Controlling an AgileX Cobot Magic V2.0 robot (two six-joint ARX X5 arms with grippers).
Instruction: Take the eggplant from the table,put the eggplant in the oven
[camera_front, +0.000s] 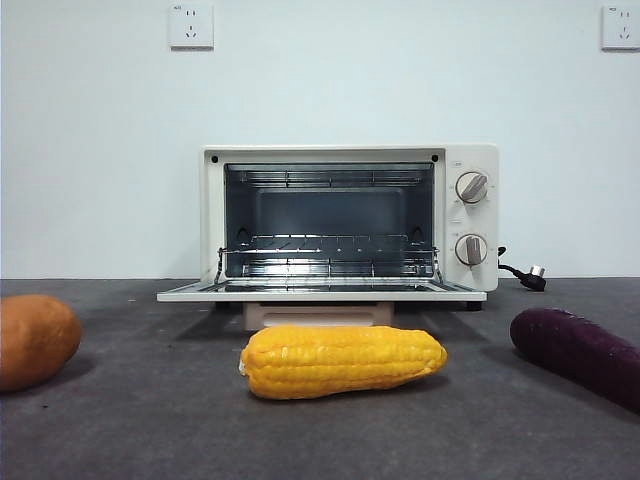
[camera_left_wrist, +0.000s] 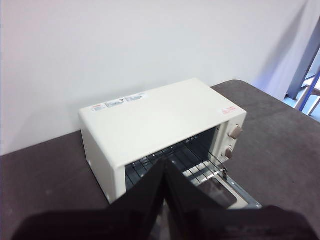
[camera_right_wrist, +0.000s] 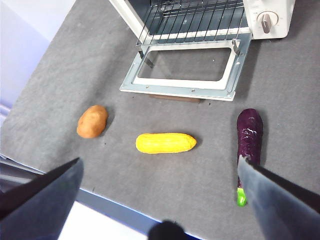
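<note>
Purple eggplant (camera_front: 580, 355) lay on the grey counter (camera_front: 150, 430) at the lower right of the front view, right of the corn (camera_front: 343, 361). Oven (camera_front: 350, 220) door was down, ready for it. Right pincer (camera_right_wrist: 160, 200) hung wide open, holding nothing. Left pincer (camera_left_wrist: 165, 185) was pressed closed, empty.

Grey table (camera_front: 130, 430) is occupied by oven (camera_front: 350, 215) w/ door dropped open, corn (camera_front: 343, 361), potato (camera_front: 35, 340) & eggplant (camera_front: 580, 352).
</note>
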